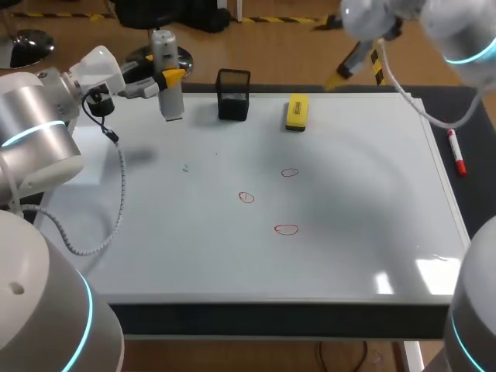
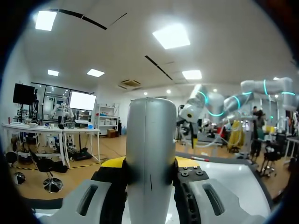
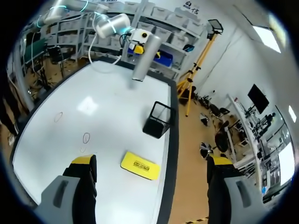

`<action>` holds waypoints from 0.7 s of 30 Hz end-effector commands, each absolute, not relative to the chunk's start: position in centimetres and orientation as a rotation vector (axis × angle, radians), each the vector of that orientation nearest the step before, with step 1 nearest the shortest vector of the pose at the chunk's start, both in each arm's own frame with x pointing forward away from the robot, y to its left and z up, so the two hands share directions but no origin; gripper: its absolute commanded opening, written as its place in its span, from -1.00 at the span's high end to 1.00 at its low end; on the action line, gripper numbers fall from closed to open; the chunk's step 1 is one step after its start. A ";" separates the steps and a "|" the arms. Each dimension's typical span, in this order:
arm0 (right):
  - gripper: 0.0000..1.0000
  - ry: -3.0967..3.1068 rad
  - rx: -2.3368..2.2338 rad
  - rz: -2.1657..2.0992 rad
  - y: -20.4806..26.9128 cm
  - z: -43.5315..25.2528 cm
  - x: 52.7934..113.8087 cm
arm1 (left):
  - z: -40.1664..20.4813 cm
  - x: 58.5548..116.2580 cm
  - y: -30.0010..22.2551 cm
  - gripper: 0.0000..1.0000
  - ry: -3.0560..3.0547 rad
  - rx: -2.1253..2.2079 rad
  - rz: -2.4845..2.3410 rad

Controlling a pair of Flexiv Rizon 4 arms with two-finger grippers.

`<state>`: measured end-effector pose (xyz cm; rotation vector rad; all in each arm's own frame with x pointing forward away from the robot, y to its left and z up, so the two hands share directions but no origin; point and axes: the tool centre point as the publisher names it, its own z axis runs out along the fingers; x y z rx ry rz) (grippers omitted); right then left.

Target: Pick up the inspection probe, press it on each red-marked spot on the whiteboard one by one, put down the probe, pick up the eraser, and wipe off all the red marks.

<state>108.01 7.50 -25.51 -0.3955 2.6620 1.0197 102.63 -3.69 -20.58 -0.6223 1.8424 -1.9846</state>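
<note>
Head view is showing the left pincer (image 1: pixel 173 77) clamping the grey probe (image 1: pixel 171 105) upright above the whiteboard (image 1: pixel 349 201), well apart from three red marks (image 1: pixel 286 229). The right pincer (image 1: pixel 350 68) is hanging wide open, and the yellow eraser (image 1: pixel 297 112) is lying beside the black holder (image 1: pixel 233 94), label unreadable.

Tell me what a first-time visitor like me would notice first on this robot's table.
The tall grey probe stands out first, gripped between the left arm's yellow-tipped fingers above the whiteboard's far left corner. Next come three small red circles drawn near the board's middle. A yellow eraser lies beside a black holder at the far edge.
</note>
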 end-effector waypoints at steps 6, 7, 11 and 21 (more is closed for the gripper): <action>-1.00 2.978 -1.379 0.486 8.2 -27.8 107.9 | -20.6 102.7 -3.8 1.00 1.837 -0.623 -1.984; -1.00 2.961 -1.428 0.457 8.1 -28.1 107.9 | -20.6 102.7 -3.8 1.00 1.837 -0.623 -1.984; -1.00 2.891 -1.621 0.356 8.2 -29.2 107.8 | -20.6 102.7 -3.8 1.00 1.837 -0.623 -1.984; -1.00 2.699 -1.956 0.206 8.6 -30.9 108.5 | -20.6 102.7 -3.8 1.00 1.837 -0.623 -1.984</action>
